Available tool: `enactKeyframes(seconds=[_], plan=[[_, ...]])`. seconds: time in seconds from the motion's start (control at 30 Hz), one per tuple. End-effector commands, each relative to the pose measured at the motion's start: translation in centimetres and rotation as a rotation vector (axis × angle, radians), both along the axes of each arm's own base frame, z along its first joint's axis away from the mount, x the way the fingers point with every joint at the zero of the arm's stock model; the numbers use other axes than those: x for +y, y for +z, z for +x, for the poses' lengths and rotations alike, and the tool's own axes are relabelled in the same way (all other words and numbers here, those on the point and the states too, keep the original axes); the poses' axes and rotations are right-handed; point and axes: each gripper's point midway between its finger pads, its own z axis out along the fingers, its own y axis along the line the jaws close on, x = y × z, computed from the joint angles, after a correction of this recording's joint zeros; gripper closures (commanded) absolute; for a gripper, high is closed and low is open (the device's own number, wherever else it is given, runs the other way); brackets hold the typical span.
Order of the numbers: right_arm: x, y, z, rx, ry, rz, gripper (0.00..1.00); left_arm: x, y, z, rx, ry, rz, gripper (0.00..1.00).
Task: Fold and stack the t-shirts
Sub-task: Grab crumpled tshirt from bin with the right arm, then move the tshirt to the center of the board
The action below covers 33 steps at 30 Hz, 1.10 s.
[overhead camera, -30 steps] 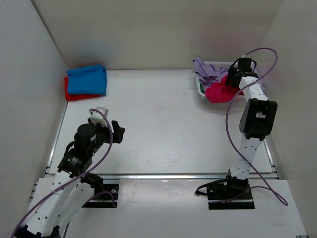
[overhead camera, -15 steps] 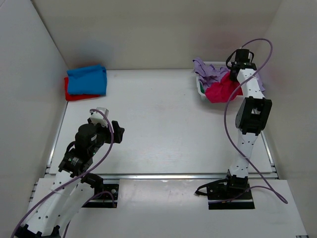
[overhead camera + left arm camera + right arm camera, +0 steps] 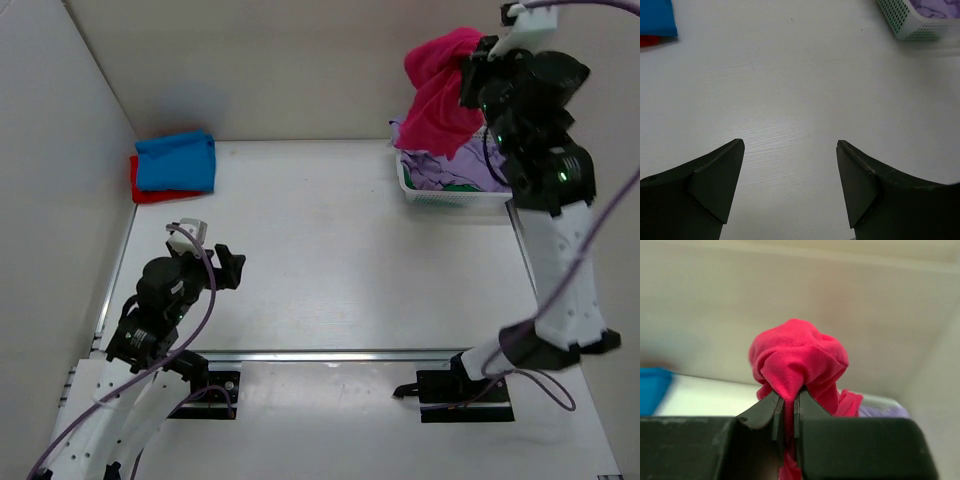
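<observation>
The pink shirt (image 3: 440, 95) hangs in the air from my right hand (image 3: 474, 78), which is raised high at the far right. On the right wrist view the jaws stand almost together, with a fold of the cloth pinched between the fingertips. A bunched knob of shirt stands up just beyond them, and more of it trails down under the hand. From above, the shirt drapes to the left of the hand. Its lower end lines up with the far-left corner of the basket (image 3: 440, 192), and I cannot tell whether it touches what lies inside.

The basket sits on the tabletop (image 3: 330, 230) below that hand. It holds crumpled purple cloth (image 3: 440, 165) with a bit of green cloth (image 3: 461, 185) showing near its front wall.

My left hand (image 3: 225, 268) is spread wide and holds nothing. It hangs well above bare tabletop and points toward the far side. Well ahead of it and to its left lies the blue shirt (image 3: 177, 160), folded, on top of the red shirt (image 3: 150, 193), whose edge shows along the left and near sides. Both lie in the far-left corner by the walls. On the left wrist view they sit at the upper-left edge, and the basket's corner shows ahead to the right.
</observation>
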Motion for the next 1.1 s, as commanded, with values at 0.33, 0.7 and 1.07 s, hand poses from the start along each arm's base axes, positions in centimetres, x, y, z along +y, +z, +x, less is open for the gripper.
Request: enactKeyframes(seconds=[0.33,0.7,1.07], plan=[[9.9,-8.2,-4.6,0.071,0.282,0.163,1.0,4.6,8.9,-3.5,-0.223,0.175,-0.125,0.15],[26.2,-29.4,-0.2,0.505,0.414,0.045,0.94,3.1,4.7,-2.4,-0.127,0.12,-0.118,0.15],[18.4,-35.3,1.8,0.65,0.332,-0.039,0.3,1.6,-0.9,-1.1,-0.002,0.075,-0.088,0.15]])
